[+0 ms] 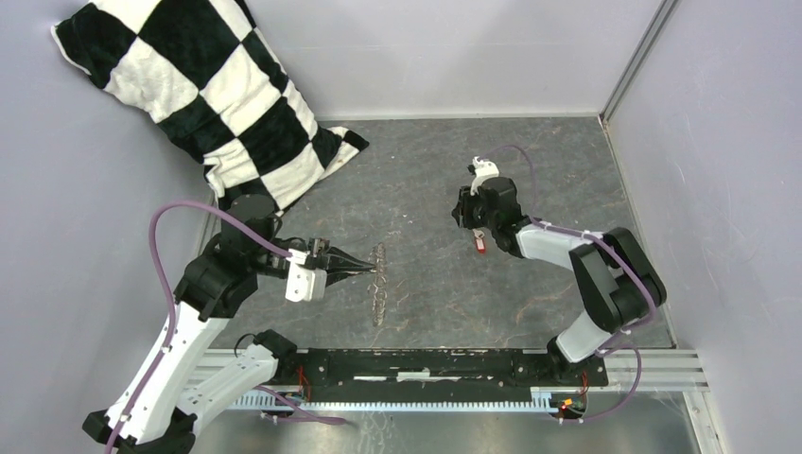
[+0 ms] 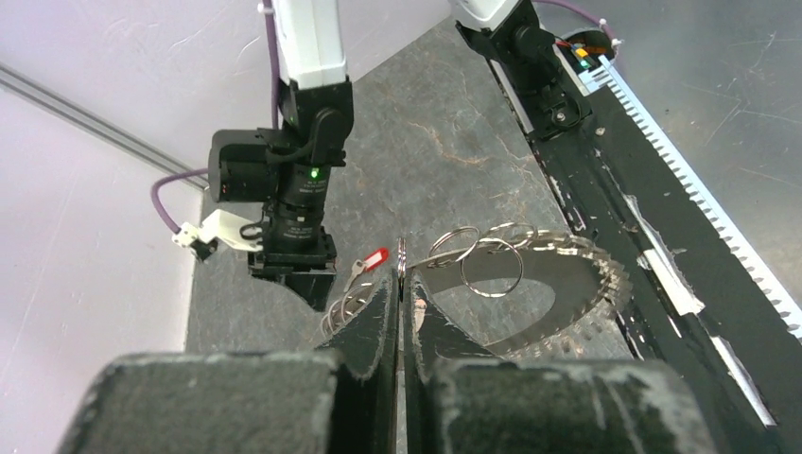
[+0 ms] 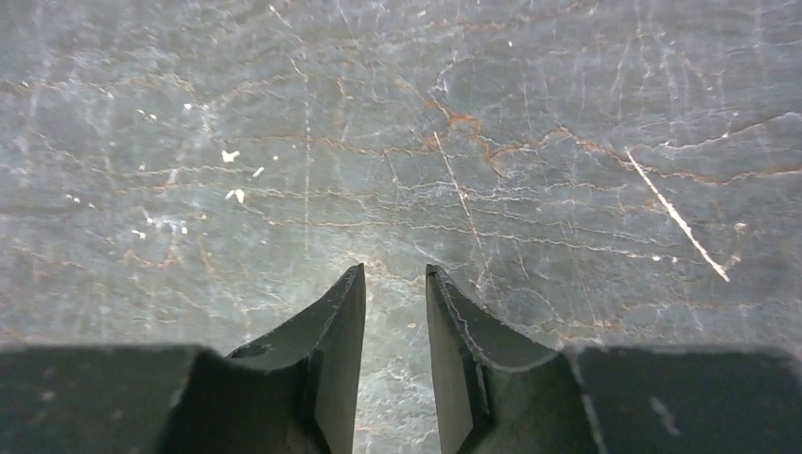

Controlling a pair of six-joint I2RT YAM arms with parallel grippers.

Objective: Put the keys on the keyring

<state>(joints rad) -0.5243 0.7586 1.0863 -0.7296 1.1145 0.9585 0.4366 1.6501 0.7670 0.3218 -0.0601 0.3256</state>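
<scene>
The keyring (image 2: 567,288), a thin ring hung with several small metal rings, stands on edge on the dark table; from above it shows as a narrow line (image 1: 379,295). My left gripper (image 2: 401,284) is shut on its thin rim (image 1: 363,270). The keys, one small piece with a red tag (image 2: 376,257) and a silvery blade, lie on the table just beside my right gripper (image 1: 473,219), and the red tag (image 1: 480,242) also shows from above. In the right wrist view my right gripper (image 3: 394,274) has its jaws apart over bare table, nothing between them, and the keys are out of sight.
A black-and-white checkered pillow (image 1: 203,90) leans in the back left corner. A black rail (image 1: 426,365) runs along the near edge between the arm bases. Grey walls close the table (image 1: 530,303) on three sides.
</scene>
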